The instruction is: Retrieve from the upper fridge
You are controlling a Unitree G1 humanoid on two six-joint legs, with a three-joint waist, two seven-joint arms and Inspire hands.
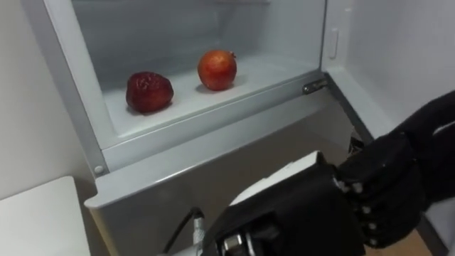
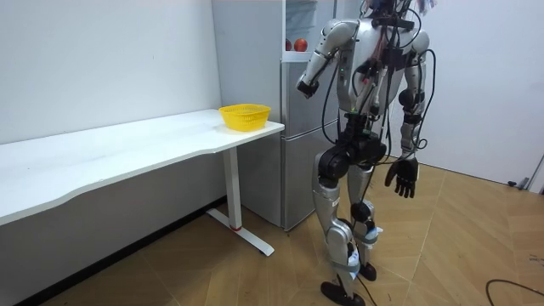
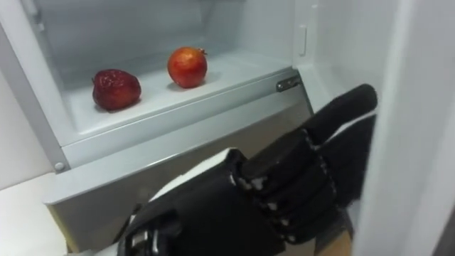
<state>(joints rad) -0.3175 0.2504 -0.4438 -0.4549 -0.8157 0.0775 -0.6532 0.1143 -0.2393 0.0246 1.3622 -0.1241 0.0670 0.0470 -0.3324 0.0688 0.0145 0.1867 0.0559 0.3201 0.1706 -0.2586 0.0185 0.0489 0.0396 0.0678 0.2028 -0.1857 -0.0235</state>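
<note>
Now: my left robot hand (image 1: 313, 206) up before open upper fridge (image 1: 78, 107), back turned to me, so cannot tell open or closed (no fruit in it). Both fruits on shelf (image 1: 192, 107), up and left of it: orange-red fruit (image 1: 217, 69) nearer, dark red fruit (image 1: 149, 92) further left, apart. Both round, no long axis. Front lip (image 1: 213, 135) lies between; reach must clear it. My right robot hand (image 2: 402, 178) hangs slack and open by thigh.

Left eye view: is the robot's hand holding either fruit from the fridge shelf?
No: the dark red fruit and the orange-red fruit both lie on the shelf, apart from the left hand lower down.
</note>
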